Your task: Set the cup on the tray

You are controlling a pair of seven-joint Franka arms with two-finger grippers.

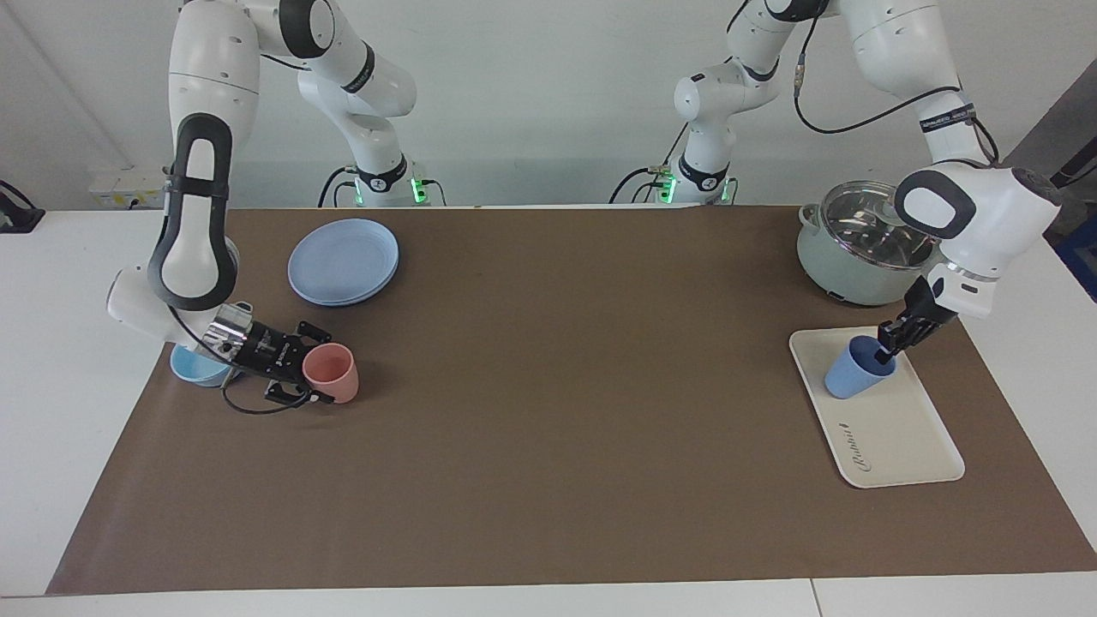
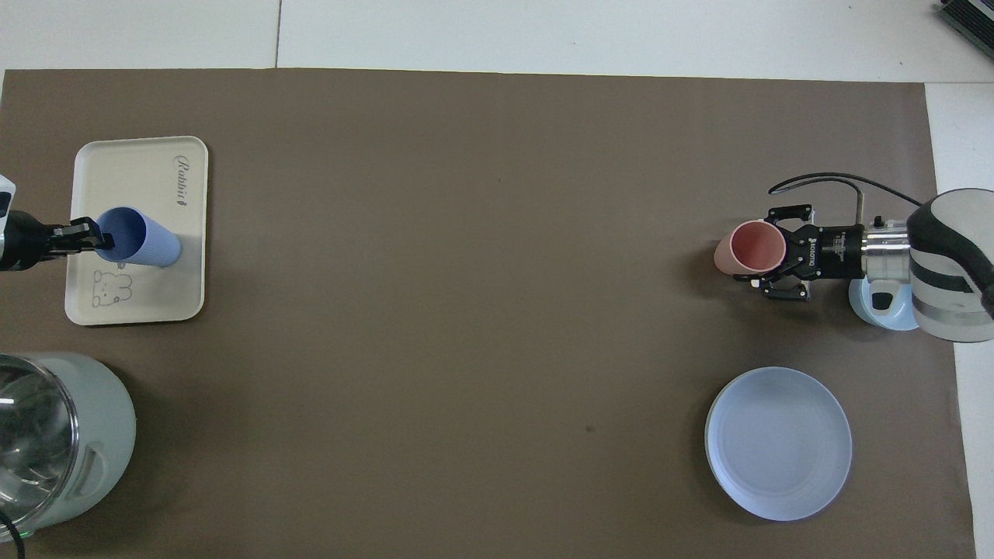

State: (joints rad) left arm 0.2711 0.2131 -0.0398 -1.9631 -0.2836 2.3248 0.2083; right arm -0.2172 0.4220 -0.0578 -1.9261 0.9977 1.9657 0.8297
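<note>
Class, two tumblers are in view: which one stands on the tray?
The medium-blue cup does, on the cream tray, with the left tool at its rim. The pink tumbler is held in the right tool.
</note>
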